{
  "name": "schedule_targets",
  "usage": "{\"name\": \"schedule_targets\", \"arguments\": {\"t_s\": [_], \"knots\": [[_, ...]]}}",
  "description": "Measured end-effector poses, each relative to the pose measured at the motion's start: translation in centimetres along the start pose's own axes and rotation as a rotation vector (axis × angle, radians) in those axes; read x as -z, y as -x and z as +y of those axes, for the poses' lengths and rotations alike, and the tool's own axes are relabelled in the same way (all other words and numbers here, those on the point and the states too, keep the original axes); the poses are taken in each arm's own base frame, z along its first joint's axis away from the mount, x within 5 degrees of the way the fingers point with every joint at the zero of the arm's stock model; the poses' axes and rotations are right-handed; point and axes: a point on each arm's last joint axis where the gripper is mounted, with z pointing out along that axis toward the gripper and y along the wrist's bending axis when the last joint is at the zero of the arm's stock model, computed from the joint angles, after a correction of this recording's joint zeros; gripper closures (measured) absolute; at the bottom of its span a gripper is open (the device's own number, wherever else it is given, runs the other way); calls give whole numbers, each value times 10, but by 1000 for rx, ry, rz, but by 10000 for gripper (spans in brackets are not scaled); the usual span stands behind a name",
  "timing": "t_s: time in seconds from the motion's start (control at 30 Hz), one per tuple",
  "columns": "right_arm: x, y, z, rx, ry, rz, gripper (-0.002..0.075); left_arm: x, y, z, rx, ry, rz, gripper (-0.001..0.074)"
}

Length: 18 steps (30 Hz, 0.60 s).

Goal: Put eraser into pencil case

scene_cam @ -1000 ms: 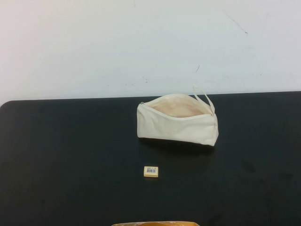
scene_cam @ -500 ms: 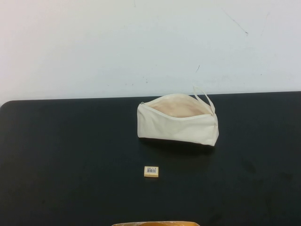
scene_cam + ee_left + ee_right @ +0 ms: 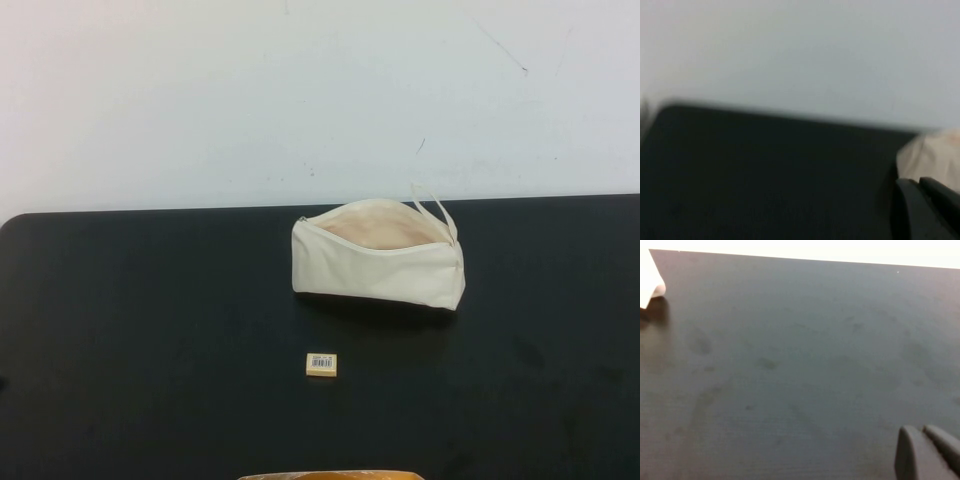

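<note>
Near the table's middle lies the eraser (image 3: 321, 364), flat, label up, well apart from the pencil case (image 3: 378, 254) behind it; it looks light and stiff, best pinched across its short sides; the pouch looks soft, mouth gaping; the left gripper (image 3: 927, 207) and right gripper (image 3: 927, 452) show only at their wrist views' edges, fingers seemingly together.

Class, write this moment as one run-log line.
tan eraser: on black table | cream fabric pencil case: unzipped, beyond it | left gripper, right gripper: away, holding nothing
</note>
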Motion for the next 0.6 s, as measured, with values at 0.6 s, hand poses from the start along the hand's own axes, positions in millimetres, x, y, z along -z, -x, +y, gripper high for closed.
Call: {"name": "schedule_targets", "arguments": {"t_s": [0.6], "knots": [[0,0,0,0,0,0,727,-145,10,-44,-125,-232,741,736]]}}
